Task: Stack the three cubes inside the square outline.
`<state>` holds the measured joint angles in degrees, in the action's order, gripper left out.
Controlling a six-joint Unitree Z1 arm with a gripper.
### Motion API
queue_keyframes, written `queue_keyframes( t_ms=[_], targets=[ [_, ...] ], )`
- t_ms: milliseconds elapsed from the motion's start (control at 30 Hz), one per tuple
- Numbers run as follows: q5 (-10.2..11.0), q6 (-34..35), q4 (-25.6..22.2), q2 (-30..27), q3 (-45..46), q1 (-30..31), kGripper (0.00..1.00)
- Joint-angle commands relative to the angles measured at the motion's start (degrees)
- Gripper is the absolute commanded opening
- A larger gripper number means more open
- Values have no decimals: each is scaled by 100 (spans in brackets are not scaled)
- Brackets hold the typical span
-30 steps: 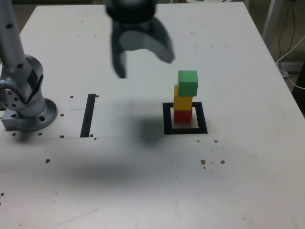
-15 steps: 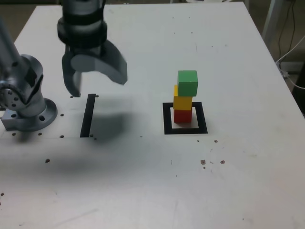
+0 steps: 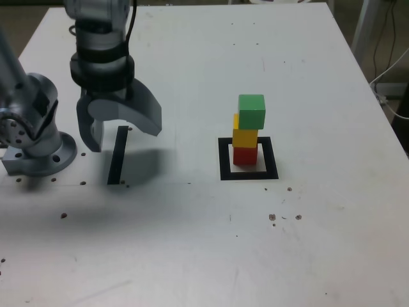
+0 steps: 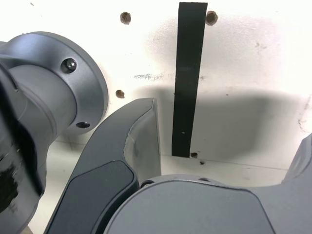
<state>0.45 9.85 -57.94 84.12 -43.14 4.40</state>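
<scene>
Exterior view: the three cubes form one column inside the square outline point(image 3: 248, 158), which lies right of centre on the white table point(image 3: 211, 243). The red cube point(image 3: 245, 155) sits at the bottom on the pale centre of the outline, the yellow cube point(image 3: 244, 136) rests on it, and the green cube point(image 3: 252, 110) tops the column, offset slightly toward the exterior view's right so that its edge overhangs the yellow one. Nothing touches the column.

The gripper point(image 3: 121, 131) hangs well apart from the cubes, toward the exterior view's left, pointing down over the black strip point(image 3: 118, 155) — its jaws spread wide and empty, one on each side of the strip's upper end. The arm's grey base point(image 3: 35, 137) stands just beside it at the exterior view's left edge.

Wrist view: the strip point(image 4: 187, 78) runs between the two parted fingers point(image 4: 122, 161), with the base point(image 4: 53, 92) close alongside and small screw holes point(image 4: 126, 18) dotting the table point(image 4: 253, 58). The cubes are out of this view.
</scene>
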Motion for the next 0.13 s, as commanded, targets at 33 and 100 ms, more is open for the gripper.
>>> queue_keyframes(
  t_ms=[33, 100],
  targets=[
    [-3, 8, 96, 22, 73, -10, 99],
    [-1, 8, 144, 17, 112, -10, 99]
  ],
)
